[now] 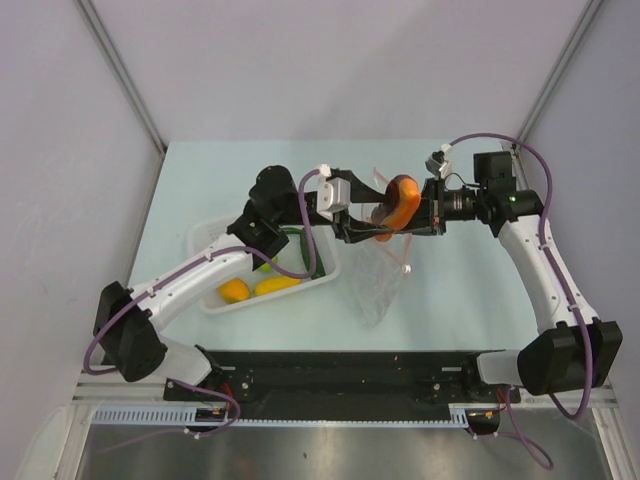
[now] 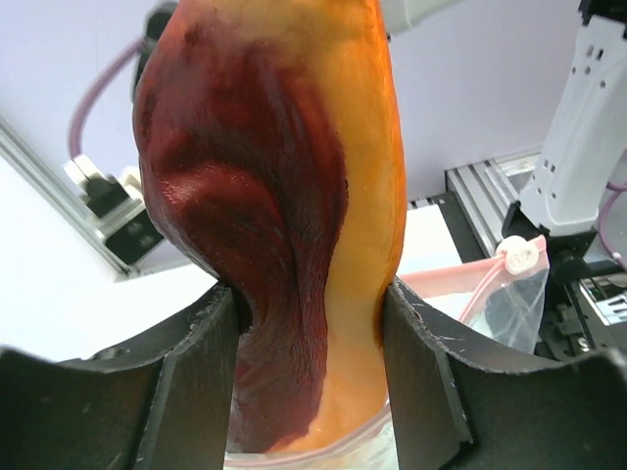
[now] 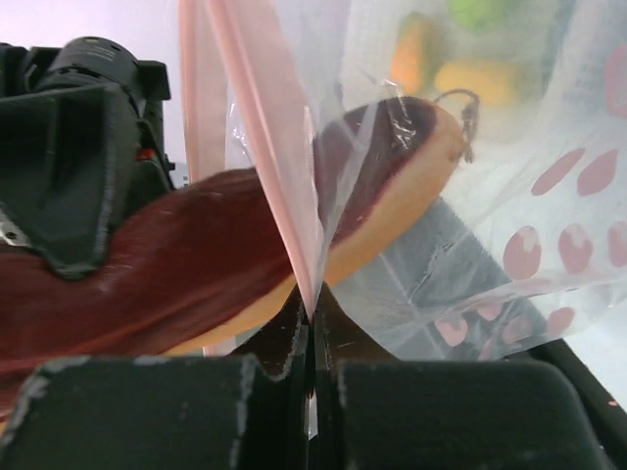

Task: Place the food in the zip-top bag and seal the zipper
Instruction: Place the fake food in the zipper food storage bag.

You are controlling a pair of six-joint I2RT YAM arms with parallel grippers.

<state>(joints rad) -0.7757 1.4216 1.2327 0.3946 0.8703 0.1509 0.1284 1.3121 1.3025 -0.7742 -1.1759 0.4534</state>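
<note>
My left gripper (image 1: pixel 385 225) is shut on the reddish-brown and orange food piece (image 1: pixel 402 200), which fills the left wrist view (image 2: pixel 284 196). Its lower end sits at the open mouth of the clear zip-top bag (image 1: pixel 378 280). My right gripper (image 1: pixel 415 215) is shut on the pink-red zipper strip (image 3: pixel 284 196) and holds the bag's mouth up. In the right wrist view the food piece (image 3: pixel 196 255) pokes partly through the mouth into the bag (image 3: pixel 470 215). The rest of the bag hangs above the table.
A white tray (image 1: pixel 215 300) lies left of the bag with yellow and orange fruits (image 1: pixel 255 288) and a dark green piece (image 1: pixel 305 250) in it. A white zipper slider (image 2: pixel 519 257) shows at the bag's edge.
</note>
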